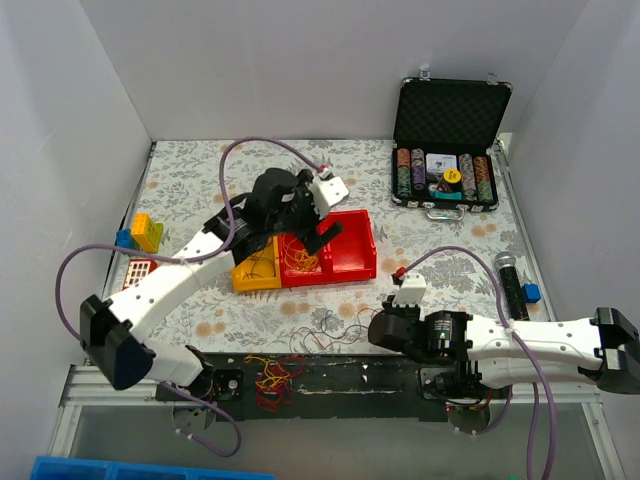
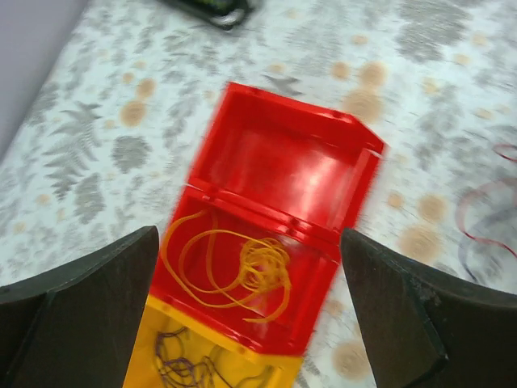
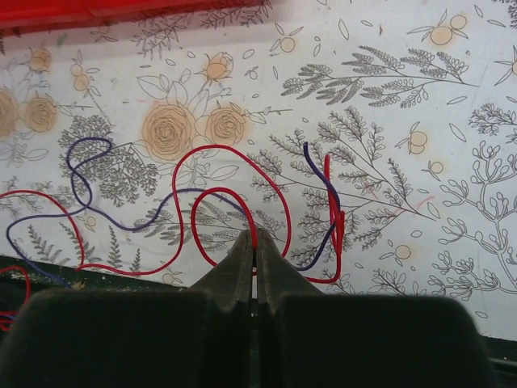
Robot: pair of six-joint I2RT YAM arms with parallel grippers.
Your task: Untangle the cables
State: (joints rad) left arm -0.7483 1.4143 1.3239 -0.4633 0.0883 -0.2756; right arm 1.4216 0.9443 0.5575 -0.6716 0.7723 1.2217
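My left gripper [image 2: 246, 311] is open and empty above the red bin [image 2: 284, 187], whose near compartment holds yellow cable loops [image 2: 242, 267]; a yellow bin [image 2: 182, 352] below holds dark purple cables. From above it hovers at the bins [image 1: 320, 232]. My right gripper [image 3: 254, 241] is shut on a red cable [image 3: 218, 194] that lies looped on the tablecloth, crossed by a purple cable [image 3: 105, 194]. In the top view it sits near the table's front edge [image 1: 385, 328], beside loose cables [image 1: 325, 335]. More red and yellow cables [image 1: 275, 380] lie on the black base rail.
An open black case of poker chips [image 1: 447, 170] stands at the back right. A black microphone [image 1: 508, 285] and a blue block [image 1: 531, 292] lie at the right. Coloured blocks [image 1: 140, 235] and a red grid piece [image 1: 137, 271] lie at the left.
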